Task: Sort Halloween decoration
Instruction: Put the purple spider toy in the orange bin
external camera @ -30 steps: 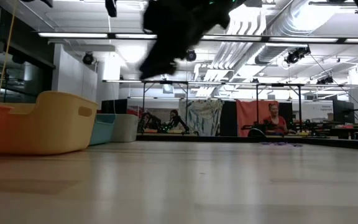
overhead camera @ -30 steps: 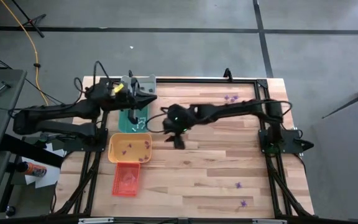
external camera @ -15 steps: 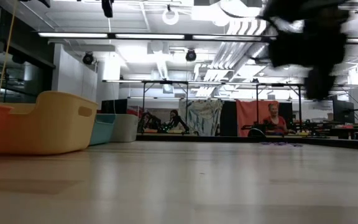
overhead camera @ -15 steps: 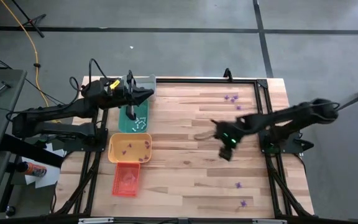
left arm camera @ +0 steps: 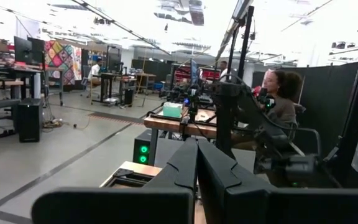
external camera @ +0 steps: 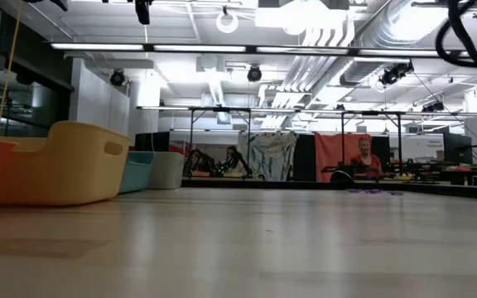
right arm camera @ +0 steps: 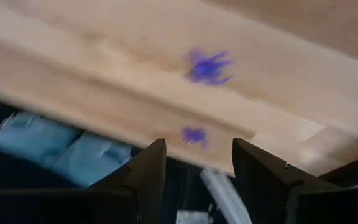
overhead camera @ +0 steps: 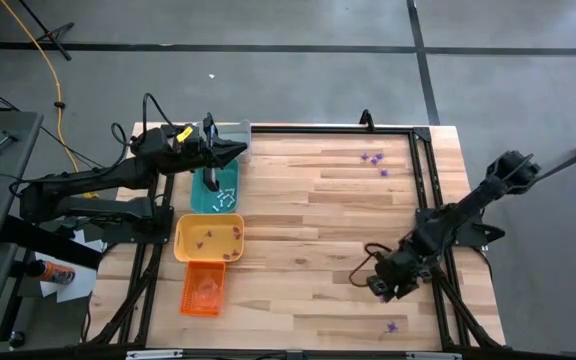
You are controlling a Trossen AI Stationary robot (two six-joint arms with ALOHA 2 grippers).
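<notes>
Wood table (overhead camera: 308, 220) w/ teal (overhead camera: 215, 190), yellow (overhead camera: 209, 238), orange trays (overhead camera: 203, 289); purple trinkets (overhead camera: 372, 157) scattered on right

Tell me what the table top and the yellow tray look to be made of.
Table top: wood, it seems, pale planks with visible seams and grain, with a slight sheen in the low view. Yellow tray: probably moulded plastic, with smooth matte walls, rounded corners and a cut-out handle.

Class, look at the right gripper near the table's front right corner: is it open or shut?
Open. In the right wrist view the right gripper shows its two dark fingers apart with nothing between them, above purple trinkets on the table.
</notes>
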